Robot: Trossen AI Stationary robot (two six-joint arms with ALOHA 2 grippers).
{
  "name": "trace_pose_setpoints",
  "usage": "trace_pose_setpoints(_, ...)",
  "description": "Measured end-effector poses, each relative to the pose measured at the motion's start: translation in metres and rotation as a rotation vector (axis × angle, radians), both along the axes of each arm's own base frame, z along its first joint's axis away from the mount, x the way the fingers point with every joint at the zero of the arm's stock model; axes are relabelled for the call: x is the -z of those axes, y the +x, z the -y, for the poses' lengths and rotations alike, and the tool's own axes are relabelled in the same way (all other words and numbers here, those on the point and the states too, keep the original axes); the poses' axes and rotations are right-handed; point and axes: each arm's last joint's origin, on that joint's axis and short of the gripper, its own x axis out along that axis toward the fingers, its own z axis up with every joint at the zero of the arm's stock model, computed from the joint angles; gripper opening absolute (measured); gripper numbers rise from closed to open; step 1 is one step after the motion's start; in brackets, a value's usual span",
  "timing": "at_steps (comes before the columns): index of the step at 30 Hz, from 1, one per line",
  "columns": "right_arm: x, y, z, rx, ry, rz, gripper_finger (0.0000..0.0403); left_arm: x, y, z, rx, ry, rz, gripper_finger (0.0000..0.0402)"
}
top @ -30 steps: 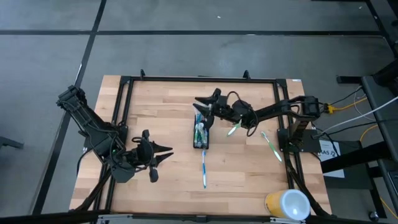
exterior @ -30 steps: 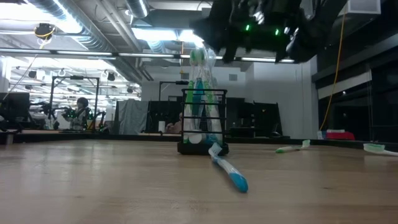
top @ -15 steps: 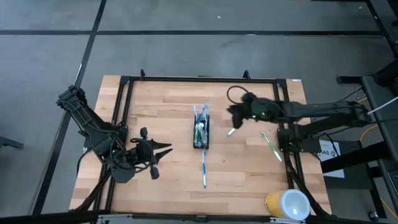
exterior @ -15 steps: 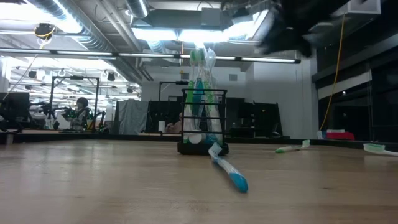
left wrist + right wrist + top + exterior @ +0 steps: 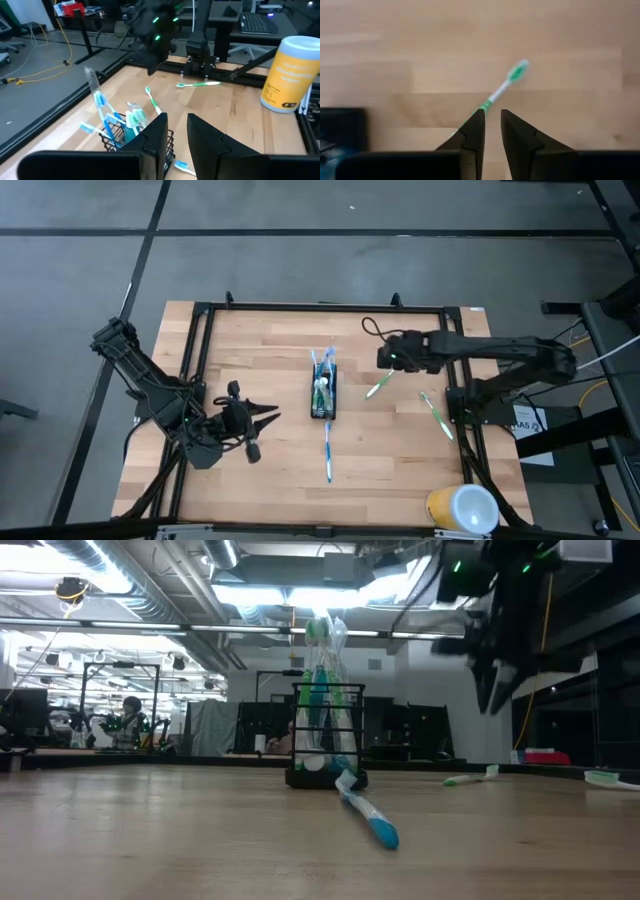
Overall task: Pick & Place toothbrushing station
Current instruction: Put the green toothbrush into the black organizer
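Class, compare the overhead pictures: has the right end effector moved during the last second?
Yes. The right end effector has drawn away from the black mesh holder toward the table's right side, above a green toothbrush.

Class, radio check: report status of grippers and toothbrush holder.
Right gripper empty, above green toothbrush. Left gripper idle, left of holder. Path clear.

Green brush (image 5: pixel 502 87): handle end hidden behind the right gripper's fingers (image 5: pixel 475 131).
Holder (image 5: pixel 117 136): lower part hidden behind left fingers (image 5: pixel 159 131).
Cup (image 5: pixel 462 509): just above high view's bottom edge.
Right gripper (image 5: pixel 497 690): blurred in low view.
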Motion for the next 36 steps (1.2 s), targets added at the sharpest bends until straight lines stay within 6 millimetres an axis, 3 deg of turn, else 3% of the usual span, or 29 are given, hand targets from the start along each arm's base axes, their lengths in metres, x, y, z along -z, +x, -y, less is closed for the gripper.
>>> trace_pose_setpoints(5,0.022,0.004,0.026,0.102,0.098,-0.082,0.0063,-0.001,-0.003,0.005,0.022,-0.003,0.010,0.0067)
trace_pose_setpoints(12,0.034,0.005,0.047,0.253,0.129,-0.081,0.0063,-0.003,-0.009,0.008,0.056,0.031,0.000,0.0067)
trace_pose_setpoints(31,0.085,0.024,0.064,0.290,0.239,-0.165,0.0063,-0.007,-0.012,0.006,0.065,0.052,0.001,0.0067)
trace_pose_setpoints(36,0.089,0.025,0.065,0.255,0.225,-0.191,0.0063,-0.008,-0.012,0.006,0.054,0.048,0.013,0.0067)
